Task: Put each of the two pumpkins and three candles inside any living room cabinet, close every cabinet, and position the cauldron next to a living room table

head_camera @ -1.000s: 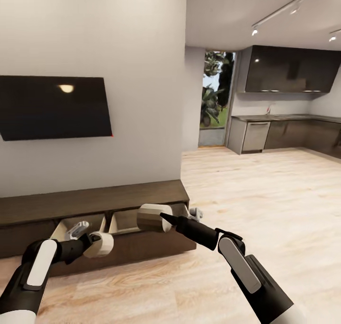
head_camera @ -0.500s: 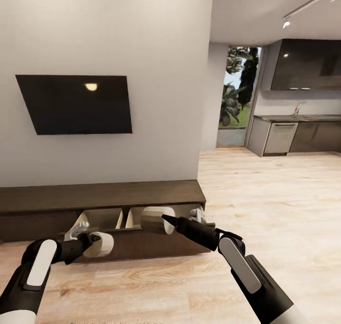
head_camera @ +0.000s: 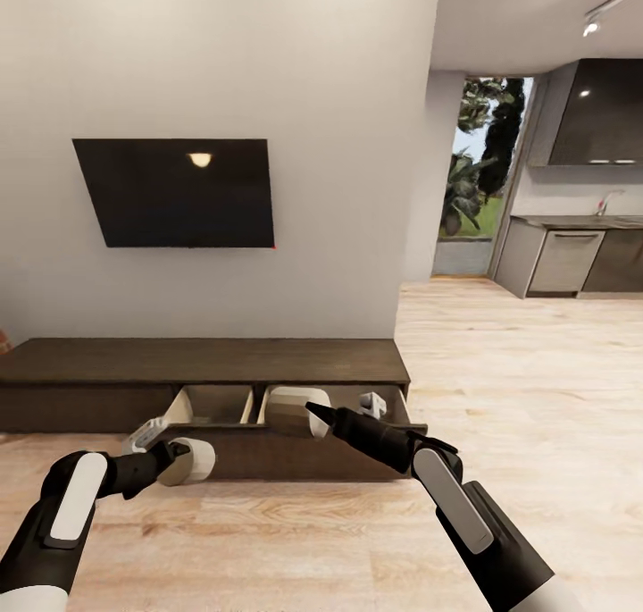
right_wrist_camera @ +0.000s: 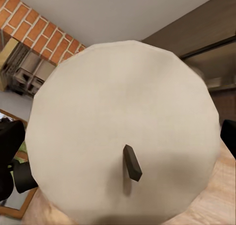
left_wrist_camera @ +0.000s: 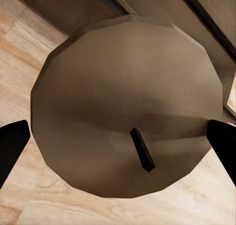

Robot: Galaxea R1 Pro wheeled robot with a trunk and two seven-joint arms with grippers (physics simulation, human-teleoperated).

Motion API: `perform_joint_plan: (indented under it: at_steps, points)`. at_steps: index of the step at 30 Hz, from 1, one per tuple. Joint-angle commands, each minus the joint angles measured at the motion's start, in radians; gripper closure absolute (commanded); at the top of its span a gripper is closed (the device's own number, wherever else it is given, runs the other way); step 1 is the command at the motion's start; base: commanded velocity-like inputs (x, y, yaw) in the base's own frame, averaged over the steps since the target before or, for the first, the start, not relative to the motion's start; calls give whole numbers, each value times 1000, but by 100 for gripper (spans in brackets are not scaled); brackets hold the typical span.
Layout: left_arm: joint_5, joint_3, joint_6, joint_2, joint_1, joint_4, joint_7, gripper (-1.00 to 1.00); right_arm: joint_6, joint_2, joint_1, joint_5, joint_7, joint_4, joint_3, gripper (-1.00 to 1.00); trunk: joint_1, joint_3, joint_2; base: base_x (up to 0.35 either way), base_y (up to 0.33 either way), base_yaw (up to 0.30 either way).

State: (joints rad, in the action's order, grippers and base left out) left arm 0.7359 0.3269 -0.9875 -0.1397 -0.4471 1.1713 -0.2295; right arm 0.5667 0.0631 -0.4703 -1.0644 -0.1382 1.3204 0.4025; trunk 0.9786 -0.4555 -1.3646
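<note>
Gripping one candle (head_camera: 189, 462) between its dark fingertips, the left gripper (head_camera: 170, 456) hangs just in front of the cabinet (head_camera: 205, 362), low against the drawer front (head_camera: 268, 456) at the left end of the pulled-out section. In the left wrist view that candle (left_wrist_camera: 125, 104) shows its round tan top with a short dark wick (left_wrist_camera: 142, 149), a black fingertip (left_wrist_camera: 12, 146) at either side of it. The right gripper (head_camera: 308, 413) is likewise closed on a second candle (head_camera: 295, 411), held higher, over the open drawer's pale tan inside (head_camera: 214, 404) and near the middle of the cabinet's open part. From the right wrist camera this candle (right_wrist_camera: 123, 131) looks paler, with its wick (right_wrist_camera: 132, 163) pointing at the lens and the cabinet's dark top edge (right_wrist_camera: 196, 30) behind it. Beside the cabinet a brick wall (right_wrist_camera: 34, 30) stands. Above the cabinet a black television (head_camera: 179, 192) hangs on the grey wall, and pale wood floor (head_camera: 518, 371) runs from the cabinet's right end toward a kitchen with dark cupboards (head_camera: 598, 112).
</note>
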Motion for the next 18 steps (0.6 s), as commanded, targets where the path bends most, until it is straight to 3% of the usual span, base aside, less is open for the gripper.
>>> perform_joint_plan:
  at_steps: [1, 18]
  points:
    - [12, 1, -3, 0, -1, 1, -10, 100, -3, 1, -1, -4, -5, 0, 1, 100, -4, 2, 7, 0, 0, 72]
    - [11, 0, -3, 0, -1, 1, -10, 100, -7, 3, -1, -5, -4, 13, 2, 100, -69, 54, 126, 0, 0, 7]
